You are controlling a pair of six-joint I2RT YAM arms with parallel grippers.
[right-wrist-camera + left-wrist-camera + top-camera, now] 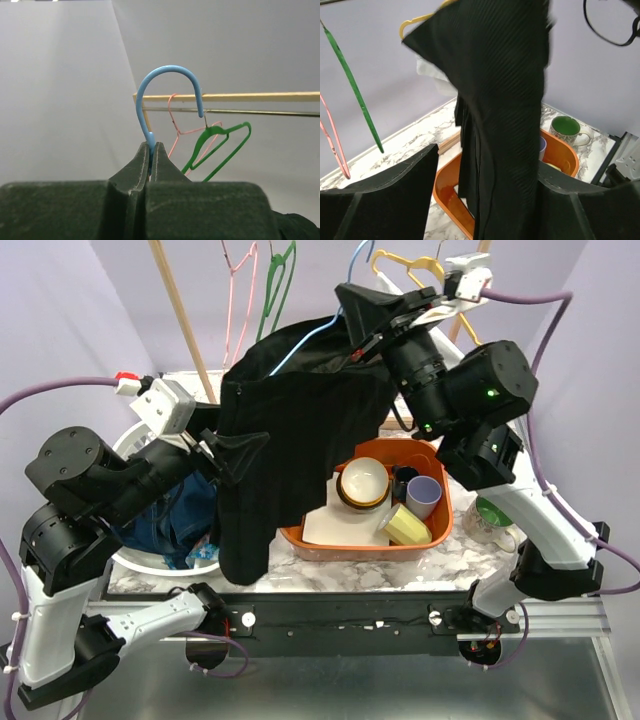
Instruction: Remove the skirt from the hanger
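- Black skirt (300,430): draped on the blue hanger (149,140) and held up above the table (380,575). Its lower edge hangs down past the left end of the orange tub (443,525).
- Right gripper (151,150): fingers are pressed together on the neck of the blue hanger, just under the hook. The hook is seen against the wooden rail (250,96).
- Left gripper (487,160): fingers are spread wide apart. A long fold of the skirt hangs between them. Contact between the right-hand finger and the cloth cannot be judged.
- No lettering is legible on any item.
- Orange tub, on the marble table, holds:
  - a cream bowl (365,483) with a dark rim, upright
  - a lavender cup (422,495), upright, mouth up
  - a yellow-green cup (405,525), tipped on its side
  - a dark cup (403,478), partly hidden behind the bowl
  - a flat white piece (340,527), lying under the bowl
- Green mug (487,520): stands on the table just outside the tub's right end.
- White basket (128,443), at left under the left arm: blue denim cloth (175,515) is bundled inside.
- On the rail, a pink hanger (175,120) and a green hanger (220,145) are seen. A yellow hanger (405,265) is noted beside the right gripper.
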